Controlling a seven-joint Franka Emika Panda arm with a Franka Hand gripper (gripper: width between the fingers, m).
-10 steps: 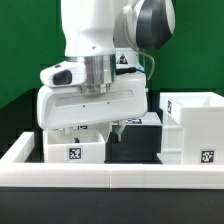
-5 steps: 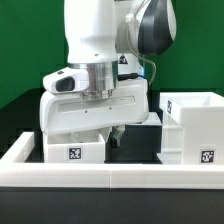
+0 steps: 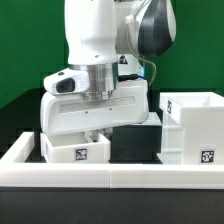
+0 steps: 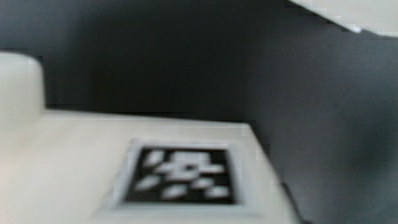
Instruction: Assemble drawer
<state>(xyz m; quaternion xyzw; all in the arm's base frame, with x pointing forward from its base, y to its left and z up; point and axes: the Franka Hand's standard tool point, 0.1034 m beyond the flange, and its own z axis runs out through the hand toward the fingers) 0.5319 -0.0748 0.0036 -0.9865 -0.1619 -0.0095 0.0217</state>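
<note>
I am holding my gripper [image 3: 97,135] down at the drawer [image 3: 60,150]. The drawer is sitting at the bench [image 3: 135,150] corner nearest the camera, on the exterior view's left, just behind the rail [image 3: 110,178] along that near edge. My fingers are pinching the drawer's wall. The wrist view is showing the drawer's tag [image 4: 183,172] very close and blurred.

The box [image 3: 195,125] is standing by the edge on the exterior view's right, apart from the drawer. The drawer is looking slightly askew to me. If I am gripping it off-centre, I am risking it twisting or slipping. Carried low, it could catch the rail or knock the box's wall.
</note>
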